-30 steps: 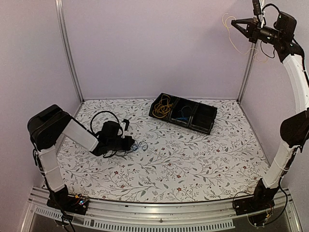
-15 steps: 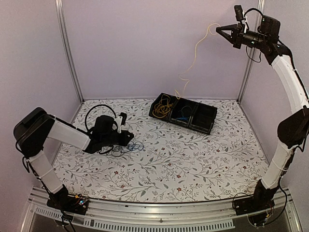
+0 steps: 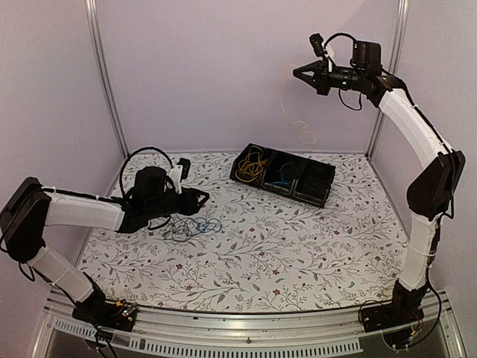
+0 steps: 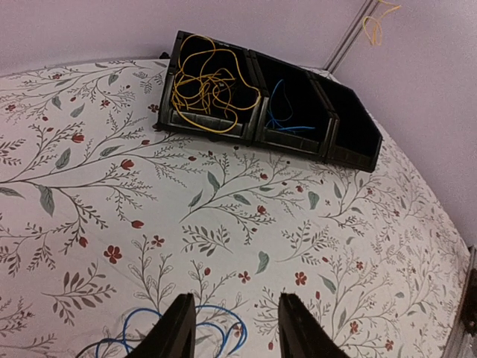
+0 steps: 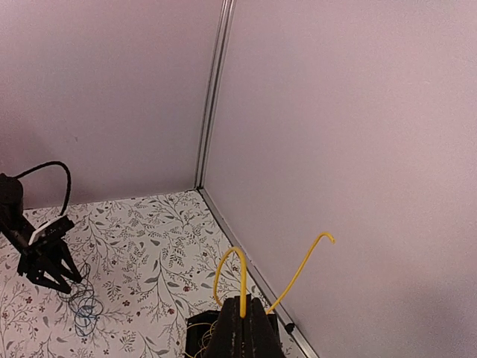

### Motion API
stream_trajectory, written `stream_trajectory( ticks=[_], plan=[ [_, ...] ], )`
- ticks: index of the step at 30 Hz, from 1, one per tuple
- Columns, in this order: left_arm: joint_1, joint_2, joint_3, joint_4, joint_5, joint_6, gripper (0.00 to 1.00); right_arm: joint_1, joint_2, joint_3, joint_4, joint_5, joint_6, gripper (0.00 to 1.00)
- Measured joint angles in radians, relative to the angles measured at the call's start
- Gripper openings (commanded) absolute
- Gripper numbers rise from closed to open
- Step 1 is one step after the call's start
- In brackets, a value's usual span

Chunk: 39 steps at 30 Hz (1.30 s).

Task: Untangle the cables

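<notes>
The thin, springy yellow cable is now dangling in curls high above the black plastic tray at twelve o'clock, pinched in the right gripper, which has been swinging inward. The left gripper is parting its fingers moderately above the limp blue cable loops at nine o'clock on the floral cloth.
</notes>
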Motion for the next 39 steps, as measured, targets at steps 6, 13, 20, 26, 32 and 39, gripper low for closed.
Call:
stream_trajectory(
  ticks=[6, 13, 20, 26, 32, 39],
  plan=[
    [-0.003, -0.042, 0.000, -0.033, -0.008, 0.000, 0.41, -0.002, 0.050, 0.004, 0.002, 0.047, -0.018, 0.00],
    [-0.005, -0.053, 0.000, -0.049, -0.019, 0.000, 0.41, -0.001, 0.093, 0.035, 0.041, 0.069, -0.022, 0.00],
    [-0.009, -0.058, -0.003, -0.055, -0.028, -0.001, 0.41, 0.008, 0.141, 0.046, 0.073, 0.079, -0.022, 0.00],
    [-0.009, -0.058, -0.005, -0.056, -0.030, -0.003, 0.41, 0.020, 0.162, 0.046, 0.115, 0.100, -0.026, 0.00],
    [-0.010, -0.058, -0.016, -0.056, -0.030, -0.004, 0.41, 0.027, 0.182, 0.062, 0.161, 0.123, -0.025, 0.00],
    [-0.010, -0.058, -0.020, -0.058, -0.030, -0.014, 0.41, 0.034, 0.228, 0.083, 0.237, 0.137, -0.004, 0.00]
  ],
)
